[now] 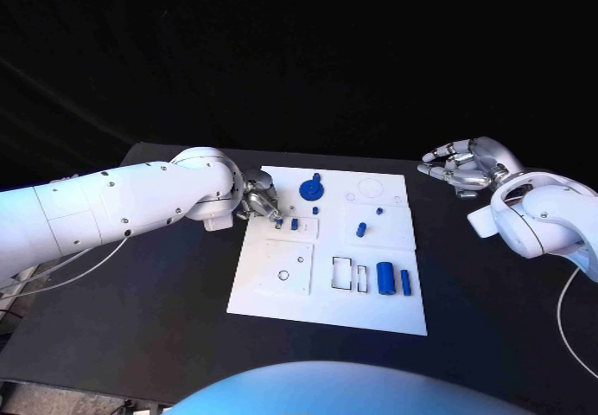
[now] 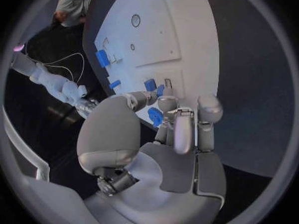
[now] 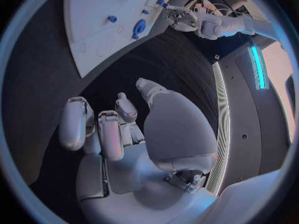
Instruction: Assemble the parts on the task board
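Head view: task board (image 1: 374, 311) with most blue parts loose, including two blue cylinders (image 1: 397, 277); assembly is judged early. Left hand (image 1: 258, 202) is placed at the board's edge, a small blue peg (image 1: 294, 223) just beyond its fingertips; grasp cannot be told. Right hand (image 1: 464, 169) is held off-board, fingers curled, nothing held.

task board (image 1: 281, 294): white rectangular plate lying flat on the black counter, with outlined recesses and a small round hole on its near-left panel.
round part (image 1: 312, 187): blue, disc-shaped with a stem, at the board's far edge.
small parts (image 1: 295, 223): two short blue pieces near the board's far-left area.
peg (image 1: 361, 229): blue, tilted, mid-board.
bars (image 1: 388, 277): two blue oblong pieces, side by side, near the board's right edge.
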You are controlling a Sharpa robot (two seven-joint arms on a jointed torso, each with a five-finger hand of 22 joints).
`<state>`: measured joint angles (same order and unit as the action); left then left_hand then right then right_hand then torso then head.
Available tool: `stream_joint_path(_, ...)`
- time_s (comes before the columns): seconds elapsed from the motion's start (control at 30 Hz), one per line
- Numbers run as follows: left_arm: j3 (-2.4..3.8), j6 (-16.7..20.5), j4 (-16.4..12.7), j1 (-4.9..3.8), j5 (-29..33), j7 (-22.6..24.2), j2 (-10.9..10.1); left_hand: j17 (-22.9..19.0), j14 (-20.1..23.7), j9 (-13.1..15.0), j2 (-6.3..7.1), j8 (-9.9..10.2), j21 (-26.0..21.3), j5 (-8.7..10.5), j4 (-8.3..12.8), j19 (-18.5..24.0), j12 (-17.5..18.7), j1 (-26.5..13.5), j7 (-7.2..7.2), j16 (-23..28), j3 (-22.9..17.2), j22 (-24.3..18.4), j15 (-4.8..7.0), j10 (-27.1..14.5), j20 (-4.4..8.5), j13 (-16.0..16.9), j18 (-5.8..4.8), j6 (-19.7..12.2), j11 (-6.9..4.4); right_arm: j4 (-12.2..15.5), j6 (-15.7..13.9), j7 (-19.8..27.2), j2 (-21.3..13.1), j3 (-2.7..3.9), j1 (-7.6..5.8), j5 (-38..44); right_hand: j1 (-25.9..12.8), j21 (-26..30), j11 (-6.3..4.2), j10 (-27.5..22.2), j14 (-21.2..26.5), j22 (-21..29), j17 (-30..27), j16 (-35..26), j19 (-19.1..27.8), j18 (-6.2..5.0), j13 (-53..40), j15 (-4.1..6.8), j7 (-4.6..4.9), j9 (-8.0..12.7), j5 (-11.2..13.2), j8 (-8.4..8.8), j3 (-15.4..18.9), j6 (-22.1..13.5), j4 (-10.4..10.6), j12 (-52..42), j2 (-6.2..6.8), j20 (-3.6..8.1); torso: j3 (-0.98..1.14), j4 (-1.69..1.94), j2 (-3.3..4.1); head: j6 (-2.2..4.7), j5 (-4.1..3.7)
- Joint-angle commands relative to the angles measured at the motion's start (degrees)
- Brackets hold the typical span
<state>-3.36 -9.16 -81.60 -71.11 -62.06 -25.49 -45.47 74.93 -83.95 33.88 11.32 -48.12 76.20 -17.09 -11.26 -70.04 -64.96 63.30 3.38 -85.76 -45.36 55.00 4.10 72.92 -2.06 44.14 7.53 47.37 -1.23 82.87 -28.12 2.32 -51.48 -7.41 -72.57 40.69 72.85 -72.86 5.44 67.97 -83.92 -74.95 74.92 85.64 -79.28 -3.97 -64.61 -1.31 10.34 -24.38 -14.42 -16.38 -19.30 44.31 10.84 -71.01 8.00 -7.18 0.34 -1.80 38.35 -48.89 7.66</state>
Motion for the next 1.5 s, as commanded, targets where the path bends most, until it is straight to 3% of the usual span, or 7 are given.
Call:
stream_joint_path(0.03,0.0,-1.4,0.1,0.04,-1.3,-0.6,0.2,5.3,-3.7,-0.1,-0.51,-0.2,0.3,-0.35,12.5,-0.5,-0.3,-0.2,0.03,-0.2,-12.2,0.1,0.32,0.4,0.12,0.0,-0.67,0.5,0.12,0.1,0.2,0.3,0.0,0.01,0.03,0.3,0.1,0.1,0.0,-0.1,-3.4,-1.6,4.3,-0.2,0.4,-0.66,0.0,0.28,-0.01,-0.1,-0.3,-0.17,0.0,-0.3,0.2,0.2,0.34,0.17,-0.02,0.05,-0.05,-0.18,0.01)
stream_joint_path(0.67,-0.03,-4.5,0.4,0.08,-1.5,-1.4,0.5,5.3,-3.7,-0.3,-0.43,-0.2,0.5,-1.45,12.8,-0.6,-0.3,-0.4,-0.02,-0.1,-12.1,0.4,0.37,0.6,0.19,0.1,-0.72,0.7,0.07,0.0,0.3,0.3,0.0,0.01,0.04,0.3,0.1,0.3,-0.03,-0.1,-3.3,-1.5,4.3,-0.3,0.4,-0.69,0.1,0.3,-0.03,-0.1,-0.4,-0.34,0.0,-0.4,0.3,0.2,0.39,0.19,-0.02,0.0,-0.03,-0.49,-0.13)
stream_joint_path(1.4,-0.05,-3.3,0.8,0.52,-2.3,-1.5,1.2,5.3,-3.7,-0.3,-0.46,-0.2,0.6,-1.78,12.8,-0.6,-0.2,-0.6,-0.02,-0.2,-12.1,0.5,0.37,0.6,0.2,-0.1,-0.73,0.8,0.07,0.1,0.2,0.3,-0.1,0.01,0.06,0.3,0.1,0.3,-0.03,-0.1,-3.3,-1.5,4.3,-0.3,0.4,-0.69,0.1,0.3,-0.03,-0.1,-0.4,-0.34,0.0,-0.4,0.3,0.2,0.39,0.19,0.03,0.04,-0.03,-0.72,-0.19)
stream_joint_path(1.5,-0.04,-3.0,0.4,0.53,-2.5,-1.3,1.0,5.3,-3.7,-0.5,-0.39,-0.2,0.7,-2.69,13.1,-0.7,-0.4,-0.7,-0.09,-0.2,-12.0,0.7,0.41,0.8,0.23,0.1,-0.75,0.9,0.01,0.0,0.2,0.3,-0.1,0.01,0.08,0.3,0.1,0.3,-0.03,-0.1,-3.3,-1.5,4.3,-0.3,0.4,-0.69,0.1,0.3,-0.03,-0.1,-0.4,-0.34,0.0,-0.4,0.3,0.2,0.39,0.19,0.03,0.06,-0.02,-0.73,-0.23)
